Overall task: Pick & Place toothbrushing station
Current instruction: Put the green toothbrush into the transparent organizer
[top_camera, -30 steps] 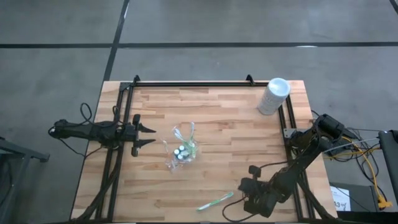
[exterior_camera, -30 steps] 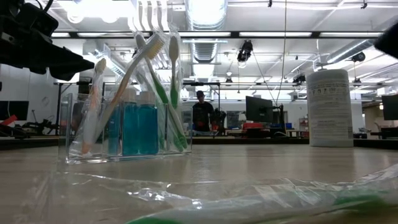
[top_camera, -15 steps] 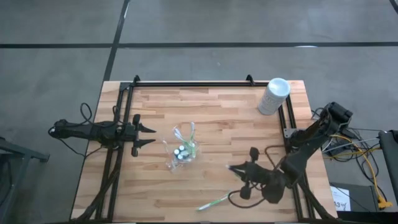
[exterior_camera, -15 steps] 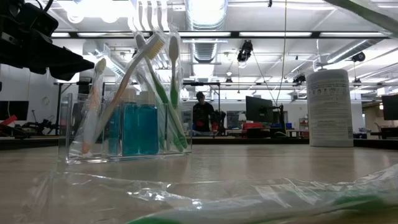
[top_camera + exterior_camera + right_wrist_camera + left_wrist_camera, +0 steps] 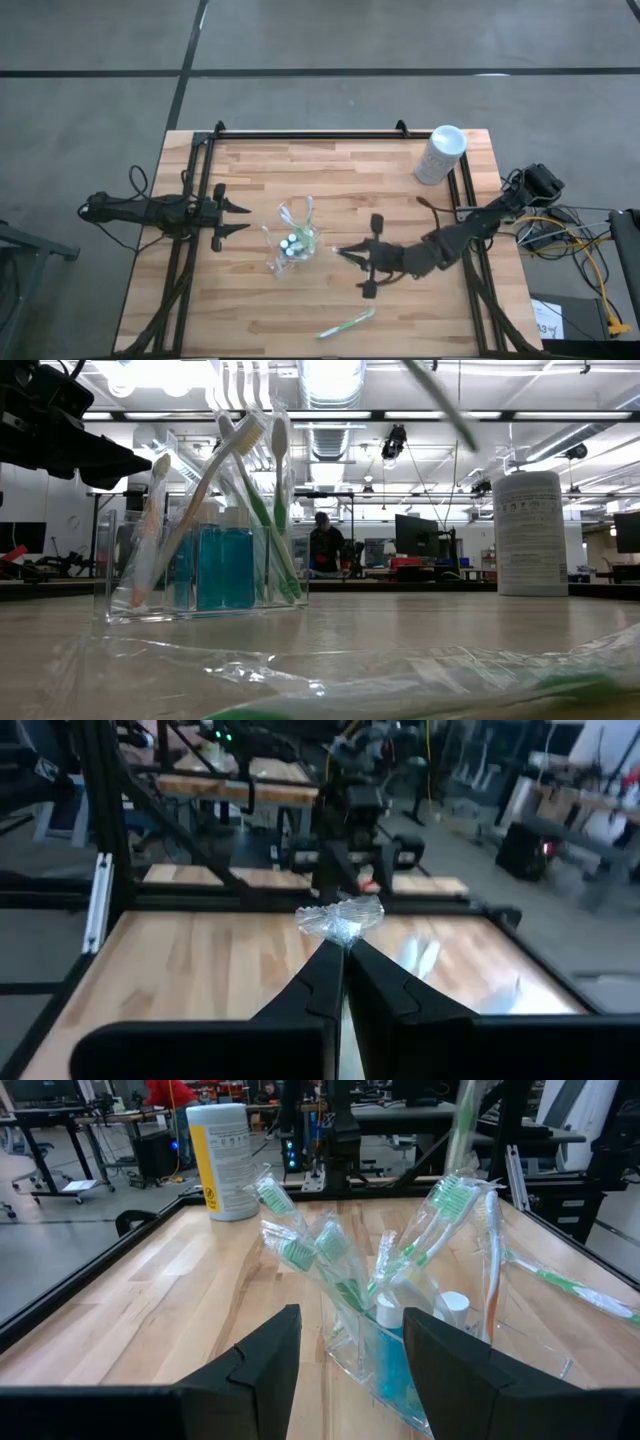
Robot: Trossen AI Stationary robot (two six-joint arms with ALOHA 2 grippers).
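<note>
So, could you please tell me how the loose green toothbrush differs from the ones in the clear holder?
The loose green toothbrush lies flat on the table's near edge, alone; the toothbrushes in the clear holder stand leaning together mid-table, beside blue bottles. The loose one sits apart from both arms; the holder lies between them. All look plastic-wrapped.

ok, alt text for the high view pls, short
Seen from overhead, the right gripper reaches across a wooden table, shut on a wrapped item near a clear holder of toothbrushes. The left gripper waits open at the left edge; a green toothbrush lies near the front, a white canister at the back right.
</note>
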